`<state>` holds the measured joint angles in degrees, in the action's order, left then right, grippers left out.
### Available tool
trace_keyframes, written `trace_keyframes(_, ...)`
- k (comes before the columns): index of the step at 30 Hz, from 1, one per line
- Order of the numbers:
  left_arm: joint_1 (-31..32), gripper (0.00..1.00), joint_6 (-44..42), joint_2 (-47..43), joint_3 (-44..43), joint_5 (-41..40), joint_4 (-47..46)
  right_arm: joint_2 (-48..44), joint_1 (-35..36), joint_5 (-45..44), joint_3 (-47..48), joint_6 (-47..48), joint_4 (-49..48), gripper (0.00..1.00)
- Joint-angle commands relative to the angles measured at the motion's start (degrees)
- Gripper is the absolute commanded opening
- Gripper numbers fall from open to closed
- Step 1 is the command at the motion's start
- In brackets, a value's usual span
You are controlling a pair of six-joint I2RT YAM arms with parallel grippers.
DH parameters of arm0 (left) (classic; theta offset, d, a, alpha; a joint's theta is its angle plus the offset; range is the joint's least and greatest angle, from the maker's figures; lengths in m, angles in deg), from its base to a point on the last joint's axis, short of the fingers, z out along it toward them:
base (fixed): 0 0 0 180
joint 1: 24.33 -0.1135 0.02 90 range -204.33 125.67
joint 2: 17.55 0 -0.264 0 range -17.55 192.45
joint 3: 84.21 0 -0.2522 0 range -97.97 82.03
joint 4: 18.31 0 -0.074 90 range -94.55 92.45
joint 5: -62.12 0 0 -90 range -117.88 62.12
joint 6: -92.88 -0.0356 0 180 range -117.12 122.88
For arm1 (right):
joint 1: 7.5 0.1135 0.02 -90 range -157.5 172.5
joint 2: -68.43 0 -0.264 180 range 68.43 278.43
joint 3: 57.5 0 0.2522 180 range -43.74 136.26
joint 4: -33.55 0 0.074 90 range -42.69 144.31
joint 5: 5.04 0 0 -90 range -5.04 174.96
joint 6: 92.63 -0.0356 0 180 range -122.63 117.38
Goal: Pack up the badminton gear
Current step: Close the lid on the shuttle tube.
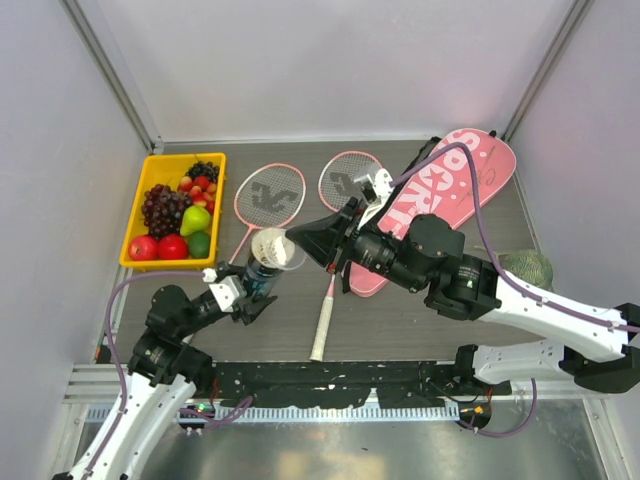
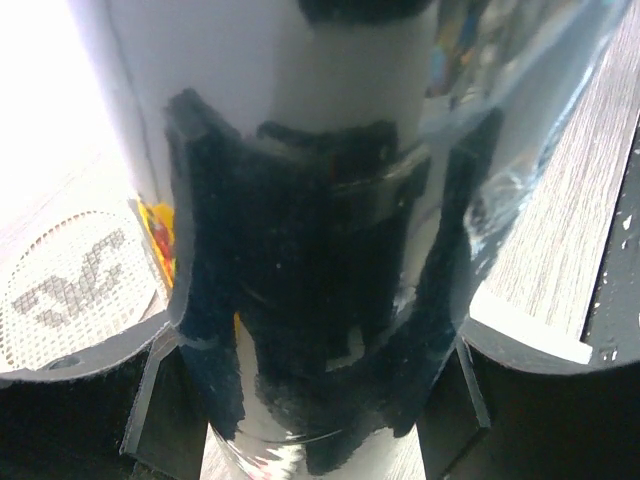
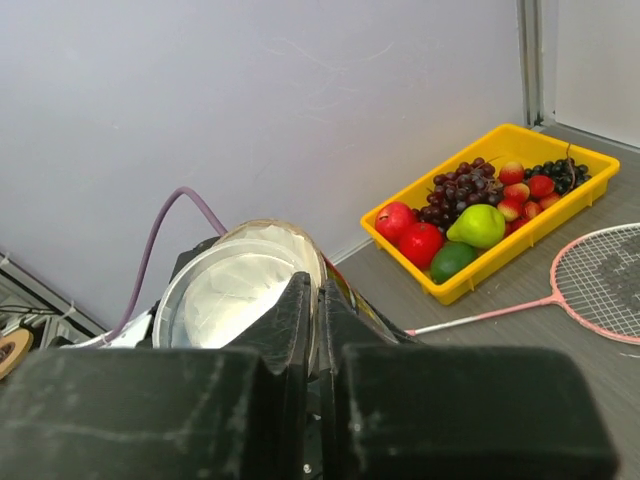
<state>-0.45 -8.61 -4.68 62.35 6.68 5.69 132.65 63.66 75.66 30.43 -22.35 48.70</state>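
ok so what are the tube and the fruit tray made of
The tube clamped in the left hand looks like opaque card with a glossy wrap: it throws sharp mirror-like reflections. The yellow tray is probably moulded plastic, going by its smooth, evenly coloured walls and rounded rim.

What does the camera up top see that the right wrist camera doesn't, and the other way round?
Only the top camera shows the pink bag, the green netted ball and a second racket.

Only the right wrist camera shows the right gripper up close. Its fingers are nearly together at the tube's rim. I cannot tell if they pinch it.

Both show the tube with white inside, the yellow tray of fruit, and the racket beside it.
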Motion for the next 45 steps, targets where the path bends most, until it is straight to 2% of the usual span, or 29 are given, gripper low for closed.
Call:
trace_keyframes(1,0.38,0.00,-6.36,-0.47,-3.70,2.17,-3.29,0.81,0.39,-0.02,0.71,2.50,6.17,0.05)
trace_keyframes(14,0.38,0.00,-7.76,-0.73,-3.61,0.68,-0.92,-2.18,0.21,-5.03,6.16,9.71,12.76,0.06)
trace_keyframes(23,0.38,0.00,-6.97,0.06,-3.70,0.85,-1.54,-0.51,0.39,-2.83,3.09,7.25,6.35,0.05)
trace_keyframes(30,0.38,0.00,-6.80,0.76,-3.87,0.85,-1.63,-0.33,0.39,-2.48,-1.04,7.51,-2.95,0.05)
trace_keyframes(38,0.38,0.00,-4.86,1.55,-4.49,0.24,-2.15,-0.42,0.65,-1.25,-3.94,10.23,-3.41,0.06)
trace_keyframes(45,0.38,0.00,-4.07,3.13,-5.10,1.47,-2.77,0.37,1.35,-5.90,-3.77,12.60,-1.83,0.05)
